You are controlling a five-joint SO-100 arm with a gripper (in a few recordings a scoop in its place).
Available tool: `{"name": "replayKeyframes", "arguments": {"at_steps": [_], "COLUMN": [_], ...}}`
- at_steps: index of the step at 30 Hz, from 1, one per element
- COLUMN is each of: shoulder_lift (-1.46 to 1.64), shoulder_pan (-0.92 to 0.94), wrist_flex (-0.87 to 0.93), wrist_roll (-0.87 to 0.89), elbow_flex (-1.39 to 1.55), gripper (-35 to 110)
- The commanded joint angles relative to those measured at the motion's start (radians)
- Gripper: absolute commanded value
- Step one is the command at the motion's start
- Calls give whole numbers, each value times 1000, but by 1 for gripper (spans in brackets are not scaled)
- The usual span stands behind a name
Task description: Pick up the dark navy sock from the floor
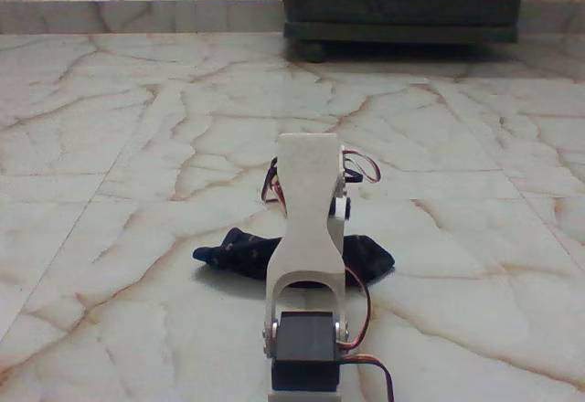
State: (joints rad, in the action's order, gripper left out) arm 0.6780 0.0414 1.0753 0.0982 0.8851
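The dark navy sock (239, 254) lies crumpled on the marble floor (110, 146), behind the white arm (309, 228); a dark wooden cabinet (402, 0) stands at one o'clock. The gripper's grasp cannot be told.

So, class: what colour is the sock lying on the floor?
Very dark navy, faintly light-specked: the sock, fixed view.

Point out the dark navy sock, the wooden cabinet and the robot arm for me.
dark navy sock (233, 254), fixed view, its left part beside the arm.
wooden cabinet (402, 0), fixed view, its front panel.
robot arm (309, 228), fixed view, its cream upper link.
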Motion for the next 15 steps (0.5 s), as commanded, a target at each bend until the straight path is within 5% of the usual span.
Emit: {"name": "replayKeyframes", "arguments": {"at_steps": [1, 15], "shoulder_lift": [-104, -371], "shoulder_pan": [-6, 5], "wrist_flex": [41, 115], "wrist_roll": [14, 12], "elbow_flex": [-244, -592], "gripper": [10, 5]}}
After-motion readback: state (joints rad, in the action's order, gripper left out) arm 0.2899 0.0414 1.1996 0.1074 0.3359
